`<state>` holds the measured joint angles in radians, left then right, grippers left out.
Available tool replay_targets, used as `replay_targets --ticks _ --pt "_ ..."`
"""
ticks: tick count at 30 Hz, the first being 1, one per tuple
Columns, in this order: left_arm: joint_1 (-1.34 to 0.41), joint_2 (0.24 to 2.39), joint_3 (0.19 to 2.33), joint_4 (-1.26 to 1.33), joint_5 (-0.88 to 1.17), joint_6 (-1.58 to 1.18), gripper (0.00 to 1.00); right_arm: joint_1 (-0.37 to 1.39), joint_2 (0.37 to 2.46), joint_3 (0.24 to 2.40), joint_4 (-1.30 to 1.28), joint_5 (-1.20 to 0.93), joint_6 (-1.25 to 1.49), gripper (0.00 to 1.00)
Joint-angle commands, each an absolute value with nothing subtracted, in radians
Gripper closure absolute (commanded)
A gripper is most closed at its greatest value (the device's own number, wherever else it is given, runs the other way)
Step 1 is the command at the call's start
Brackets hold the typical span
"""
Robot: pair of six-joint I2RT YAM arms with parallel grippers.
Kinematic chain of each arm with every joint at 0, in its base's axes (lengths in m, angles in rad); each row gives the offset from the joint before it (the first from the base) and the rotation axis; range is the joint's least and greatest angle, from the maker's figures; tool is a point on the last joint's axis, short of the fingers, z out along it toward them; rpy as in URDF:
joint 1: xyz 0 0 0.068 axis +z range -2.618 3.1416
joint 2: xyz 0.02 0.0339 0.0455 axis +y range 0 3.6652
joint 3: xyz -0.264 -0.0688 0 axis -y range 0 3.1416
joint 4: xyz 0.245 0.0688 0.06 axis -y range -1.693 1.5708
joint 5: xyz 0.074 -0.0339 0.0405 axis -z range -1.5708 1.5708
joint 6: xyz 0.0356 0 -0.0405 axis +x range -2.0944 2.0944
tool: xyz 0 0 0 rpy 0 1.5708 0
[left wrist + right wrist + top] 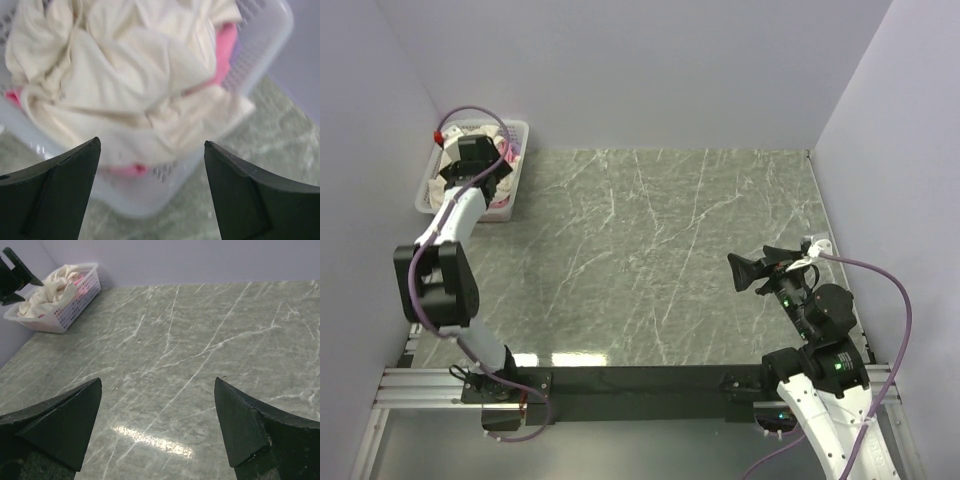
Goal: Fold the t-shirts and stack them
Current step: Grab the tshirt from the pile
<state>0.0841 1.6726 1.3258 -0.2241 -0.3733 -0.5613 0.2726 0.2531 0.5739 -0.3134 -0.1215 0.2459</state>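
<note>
Bolted along the near edge, the two arms reach out over a green marble-patterned table (650, 250). The left arm stretches to the far left corner, where a white plastic basket (523, 132) sits against the left wall. The left gripper (151, 145) hangs right above the basket, its black fingers (60, 185) spread wide with nothing between them. They do not touch the cloth.

Both t-shirts are inside the basket, crumpled and unfolded. The cream shirt (125, 75) lies on top in a loose heap that fills most of the basket, one fold spilling over the rim. The pink shirt (227, 42) lies underneath, showing only in small patches at the basket's edges.

The right gripper (157, 382) hovers above the bare tabletop on the near right, well apart from the basket and pointing towards the left. Its fingers (245, 425) stand wide apart and hold nothing.
</note>
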Motion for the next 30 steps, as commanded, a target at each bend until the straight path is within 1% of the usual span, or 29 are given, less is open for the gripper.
replay_targets --ticks 1,5,7,9,10,11,13,14,15,20,21,23,24,26,27,29,30 --pt "0.117 1.776 1.469 -0.136 -0.437 -0.572 0.10 0.284 0.229 0.551 -0.256 -0.141 0.250 0.01" --pt "0.133 1.919 1.592 -0.163 -0.471 -0.578 0.10 0.284 0.212 0.534 -0.241 -0.118 0.250 0.01" --pt "0.138 1.983 1.635 -0.160 -0.480 -0.568 0.13 0.282 0.207 0.526 -0.242 -0.110 0.249 0.01" --pt "0.140 2.025 1.667 -0.170 -0.494 -0.560 0.21 0.284 0.198 0.522 -0.242 -0.101 0.247 0.01" --pt "0.138 2.031 1.675 -0.178 -0.497 -0.557 0.27 0.282 0.198 0.522 -0.242 -0.100 0.247 0.01" --pt "0.140 2.033 1.677 -0.181 -0.495 -0.548 0.43 0.282 0.195 0.519 -0.242 -0.097 0.247 0.01" --pt "0.140 2.005 1.657 -0.170 -0.499 -0.540 0.68 0.284 0.192 0.517 -0.236 -0.098 0.250 0.01" --pt "0.138 1.985 1.645 -0.163 -0.512 -0.532 0.90 0.282 0.189 0.514 -0.233 -0.101 0.253 0.01" --pt "0.138 1.933 1.608 -0.150 -0.520 -0.528 0.99 0.284 0.187 0.511 -0.229 -0.110 0.253 0.01" --pt "0.112 1.729 1.551 -0.104 -0.555 -0.438 0.99 0.284 0.202 0.531 -0.241 -0.120 0.264 0.01" --pt "0.080 1.662 1.549 -0.097 -0.548 -0.420 0.99 0.282 0.209 0.544 -0.251 -0.118 0.270 0.01" --pt "0.039 1.605 1.566 -0.109 -0.531 -0.382 0.99 0.284 0.235 0.564 -0.270 -0.106 0.293 0.01" --pt "-0.018 1.554 1.592 -0.120 -0.520 -0.374 0.99 0.282 0.245 0.590 -0.279 -0.100 0.299 0.01" --pt "-0.079 1.519 1.627 -0.143 -0.471 -0.356 0.99 0.282 0.279 0.618 -0.308 -0.081 0.314 0.01" --pt "-0.151 1.497 1.673 -0.176 -0.454 -0.353 0.99 0.282 0.291 0.642 -0.317 -0.077 0.322 0.01" --pt "-0.230 1.491 1.733 -0.218 -0.388 -0.347 0.99 0.284 0.322 0.673 -0.347 -0.072 0.334 0.01" --pt "-0.309 1.500 1.806 -0.269 -0.362 -0.350 0.99 0.282 0.328 0.699 -0.354 -0.075 0.334 0.01"
